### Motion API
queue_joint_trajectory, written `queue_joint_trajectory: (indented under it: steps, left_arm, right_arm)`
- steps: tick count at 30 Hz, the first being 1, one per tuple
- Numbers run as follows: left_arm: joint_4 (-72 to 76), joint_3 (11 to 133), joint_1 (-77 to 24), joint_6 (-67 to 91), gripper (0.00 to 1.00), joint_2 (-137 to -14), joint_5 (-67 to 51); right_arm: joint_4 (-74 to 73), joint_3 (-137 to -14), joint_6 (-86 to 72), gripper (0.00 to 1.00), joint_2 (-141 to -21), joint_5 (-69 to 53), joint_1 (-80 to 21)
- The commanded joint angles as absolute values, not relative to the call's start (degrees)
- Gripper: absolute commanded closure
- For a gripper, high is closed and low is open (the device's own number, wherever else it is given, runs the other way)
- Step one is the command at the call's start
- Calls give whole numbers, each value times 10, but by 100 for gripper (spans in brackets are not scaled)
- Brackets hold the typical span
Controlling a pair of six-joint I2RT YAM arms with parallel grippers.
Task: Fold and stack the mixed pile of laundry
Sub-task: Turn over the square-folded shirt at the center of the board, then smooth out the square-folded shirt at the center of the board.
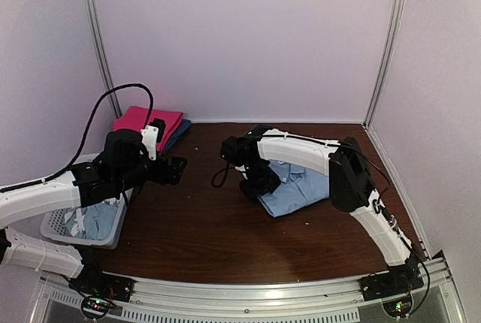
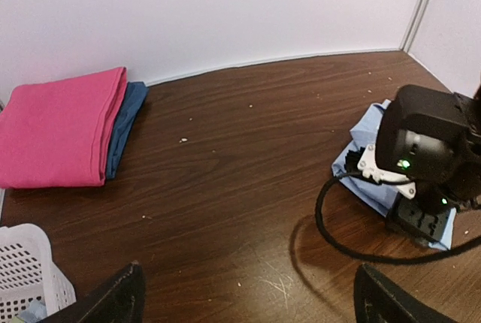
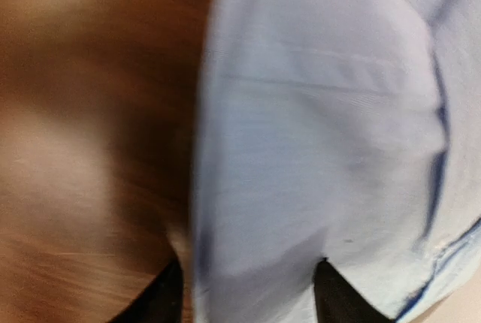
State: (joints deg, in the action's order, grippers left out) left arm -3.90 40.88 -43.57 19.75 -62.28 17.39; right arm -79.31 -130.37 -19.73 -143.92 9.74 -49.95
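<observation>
Right gripper (image 3: 249,299) — apparently astride the folded shirt (image 3: 316,113).

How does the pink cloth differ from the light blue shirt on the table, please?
Colour: the pink cloth is magenta, the shirt pale blue. Place: the pink cloth lies back left atop a dark blue cloth; the shirt lies right of centre on the bare table. Contact: the pink cloth lies free; the right gripper straddles the shirt's edge. Both are folded flat.

No text, label or number can be read anywhere.
</observation>
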Motion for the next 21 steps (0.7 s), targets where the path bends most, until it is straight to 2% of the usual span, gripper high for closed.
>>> queue_joint_trajectory:
  steps: [1,5,10,13,17,21]
  left_arm:
    - [-68,448,-400,262,2,-621,166]
    - [-68,474,-388,272,2,-655,124]
    - [-29,522,-392,282,4,-764,23]
    - [18,551,-407,285,12,-834,-40]
    - [34,635,-454,257,30,-945,-108]
    - [4,739,-501,234,43,-1069,-124]
  right_arm:
    - [-679,-1311,-196,31,-1359,-63,-521]
    - [-549,-1220,-182,27,-1224,-134,-498]
    - [-357,-916,-196,28,-1015,-203,-359]
    - [-309,-786,-194,34,-944,-201,-258]
    - [-266,-663,-198,44,-896,-178,-160]
    - [-213,-567,-216,47,-867,-168,-95]
